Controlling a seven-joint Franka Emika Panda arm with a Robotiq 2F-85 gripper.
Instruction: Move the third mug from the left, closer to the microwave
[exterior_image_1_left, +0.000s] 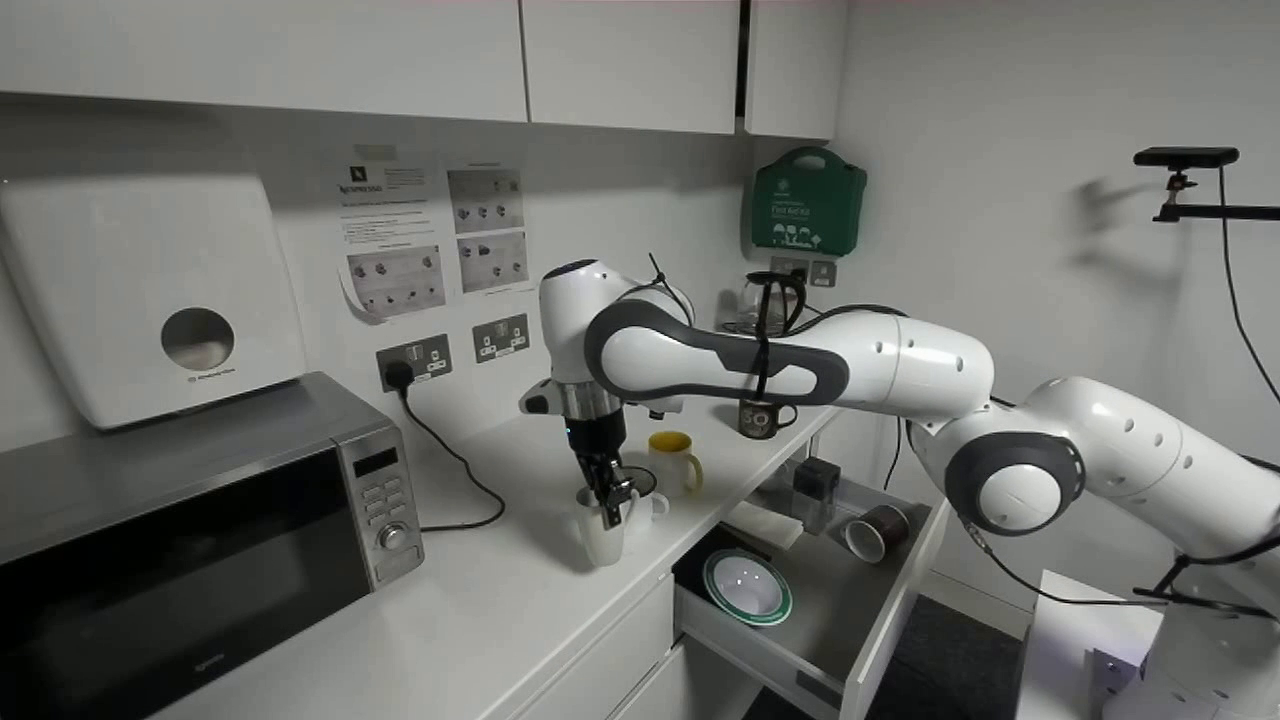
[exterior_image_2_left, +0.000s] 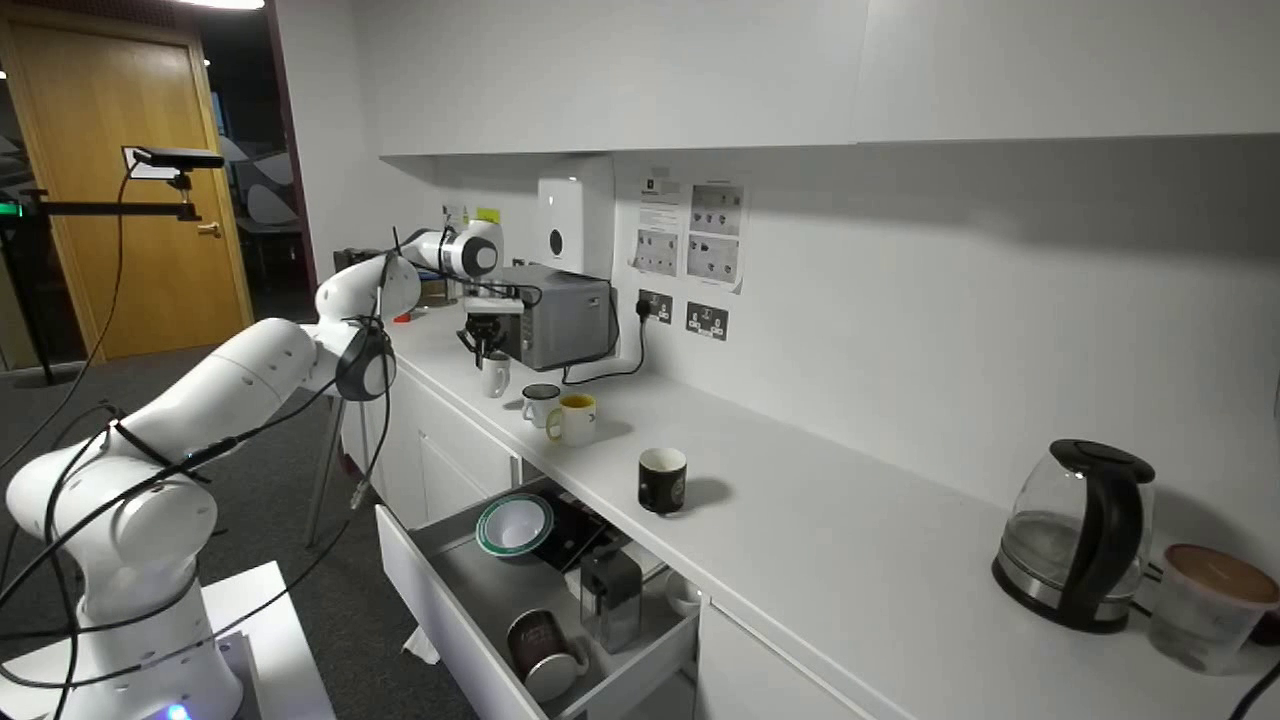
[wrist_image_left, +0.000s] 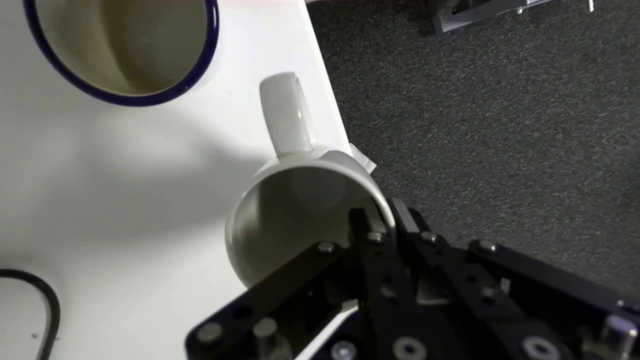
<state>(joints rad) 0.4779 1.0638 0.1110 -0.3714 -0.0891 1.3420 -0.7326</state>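
Observation:
The small white mug (exterior_image_1_left: 603, 542) is at the counter's front edge, between the microwave and the other mugs. It also shows in an exterior view (exterior_image_2_left: 494, 377). My gripper (exterior_image_1_left: 612, 508) points down at its rim. In the wrist view my gripper (wrist_image_left: 385, 212) is shut on the wall of the white mug (wrist_image_left: 295, 215), one finger inside and one outside. The mug is nearly upright; I cannot tell if its base touches the counter. The silver-grey microwave (exterior_image_1_left: 200, 560), also in an exterior view (exterior_image_2_left: 560, 318), stands close by against the wall.
The squat dark-rimmed white cup (exterior_image_2_left: 541, 405) and the yellow mug (exterior_image_2_left: 575, 420) stand close behind the held mug. A dark mug (exterior_image_2_left: 662, 487) is further along. An open drawer (exterior_image_1_left: 885, 610) with a bowl (exterior_image_1_left: 748, 588) juts out below. A black cable (exterior_image_1_left: 470, 525) lies on the counter.

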